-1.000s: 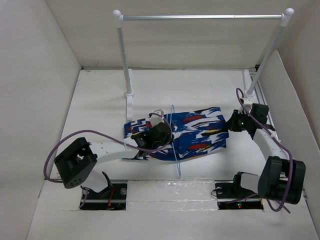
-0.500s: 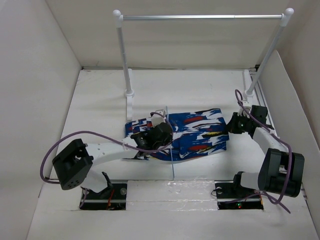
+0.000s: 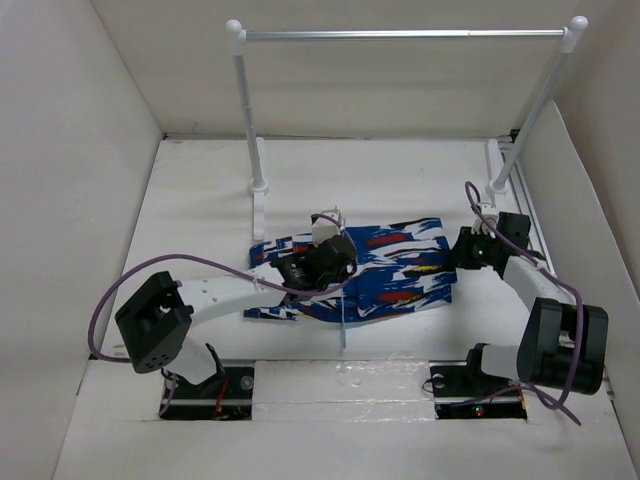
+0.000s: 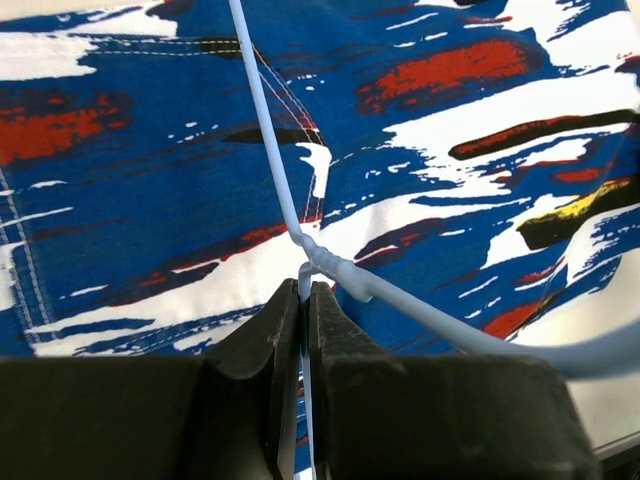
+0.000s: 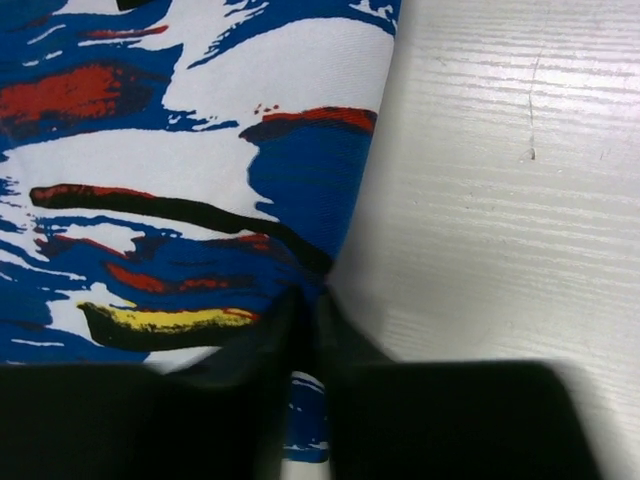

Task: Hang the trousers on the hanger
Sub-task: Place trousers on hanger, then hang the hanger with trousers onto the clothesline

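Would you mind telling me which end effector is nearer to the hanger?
Left. The left end effector is clamped on the hanger at its twisted neck; the right end effector is opening at the right edge of the trousers, apart from it.

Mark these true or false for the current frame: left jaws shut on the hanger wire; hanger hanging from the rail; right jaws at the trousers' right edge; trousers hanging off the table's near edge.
1. The left jaws are shut on the hanger wire, right beside its twisted joint. True.
2. The hanger hangs from the rail. False: it lies across the trousers, and nothing hangs on the rail.
3. The right jaws are at the trousers' right edge. True.
4. The trousers hang off the table's near edge. False: they lie wholly on the table, around its middle.
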`<action>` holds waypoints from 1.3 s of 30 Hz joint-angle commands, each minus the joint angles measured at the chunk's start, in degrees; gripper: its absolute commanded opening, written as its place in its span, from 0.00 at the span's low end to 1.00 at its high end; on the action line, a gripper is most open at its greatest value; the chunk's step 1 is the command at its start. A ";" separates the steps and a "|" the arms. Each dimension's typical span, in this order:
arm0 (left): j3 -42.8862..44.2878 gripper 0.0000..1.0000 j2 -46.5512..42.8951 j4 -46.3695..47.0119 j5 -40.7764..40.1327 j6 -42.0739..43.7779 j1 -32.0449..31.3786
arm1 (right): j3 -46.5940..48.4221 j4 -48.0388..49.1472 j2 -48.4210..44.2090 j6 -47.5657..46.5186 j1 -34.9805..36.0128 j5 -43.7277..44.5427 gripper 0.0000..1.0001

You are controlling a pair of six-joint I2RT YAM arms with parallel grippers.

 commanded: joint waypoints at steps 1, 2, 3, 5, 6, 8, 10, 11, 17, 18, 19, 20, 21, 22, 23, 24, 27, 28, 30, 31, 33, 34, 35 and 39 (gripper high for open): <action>4.70 0.00 -5.84 -1.17 -3.41 2.10 0.09 | 1.51 -1.85 -2.73 -1.04 3.20 0.08 0.29; 7.23 0.00 -6.20 -3.52 -3.85 2.89 0.09 | 3.96 -3.34 -3.61 -1.56 4.70 2.88 0.39; 8.74 0.00 -6.72 -4.50 -4.46 3.50 0.09 | 5.64 -6.66 -5.88 -1.92 6.28 4.38 0.48; 13.20 0.00 -7.43 -7.40 -4.73 5.52 0.09 | 11.15 -9.93 -8.79 -2.18 10.77 7.47 0.64; 17.84 0.00 -8.65 -9.68 -4.04 6.23 0.70 | 14.93 -12.91 -13.07 -1.23 14.52 7.39 0.71; 19.20 0.00 -9.44 -9.96 -3.94 7.54 0.71 | 18.54 -13.46 -14.42 -0.61 16.13 6.60 0.71; 22.88 0.00 -10.06 -11.01 -4.29 8.43 0.71 | 21.98 -14.16 -17.23 1.93 19.81 5.02 0.74; 24.03 0.00 -10.41 -11.54 -4.21 8.78 0.71 | 23.65 -14.60 -17.85 3.16 24.53 5.01 0.75; 30.45 0.00 -10.07 -13.13 -2.55 10.80 2.72 | 26.23 -3.05 -21.02 21.43 41.52 7.03 0.80; 31.07 0.00 -9.89 -13.13 -2.36 10.89 2.73 | 25.61 -0.83 -20.93 23.89 45.89 7.56 0.80; 32.64 0.00 -9.63 -13.30 -2.27 11.42 2.73 | 25.08 0.41 -20.06 27.57 47.94 8.95 0.80; 33.61 0.00 -9.02 -13.39 -1.92 11.86 2.73 | 25.16 2.08 -19.36 28.74 49.70 9.93 0.81; 34.67 0.00 -8.66 -14.00 -1.92 12.21 2.73 | 25.60 2.27 -18.66 29.54 52.76 11.07 0.81; 36.42 0.00 -8.31 -14.27 -1.83 12.65 2.73 | 26.65 2.27 -17.87 29.46 53.92 13.17 0.81; 37.31 0.00 -7.87 -14.36 -2.01 12.83 2.73 | 27.09 2.09 -16.20 29.54 54.80 13.88 0.81; 37.84 0.00 -7.70 -13.92 -1.92 13.09 2.73 | 27.27 2.88 -15.40 30.15 55.51 13.72 0.81; 40.38 0.00 -7.26 -13.65 -1.74 13.62 2.73 | 26.92 8.50 -13.47 32.00 56.04 11.43 0.80; 42.05 0.00 -7.17 -13.65 -1.66 13.53 2.73 | 27.10 8.60 -13.12 32.79 56.83 12.47 0.81; 43.64 0.00 -6.90 -13.13 -1.30 14.14 2.73 | 27.89 8.33 -12.24 33.32 56.84 13.36 0.80; 44.86 0.00 -6.90 -13.04 -1.30 14.41 2.73 | 27.80 8.68 -12.15 33.67 56.84 14.06 0.78; 45.93 0.00 -6.73 -13.04 -1.13 14.76 2.73 | 27.10 11.85 -12.14 34.99 56.84 14.51 0.72; 46.54 0.00 -6.73 -12.95 -0.78 14.76 2.73 | 27.01 12.37 -12.06 35.43 56.84 15.29 0.68; 46.72 0.00 -6.90 -12.86 -0.43 14.85 2.73 | 27.01 12.90 -12.06 35.61 57.36 15.73 0.62; 46.46 0.00 -7.25 -11.64 -0.07 14.67 2.73 | 25.52 20.36 -11.53 39.46 57.36 15.04 0.36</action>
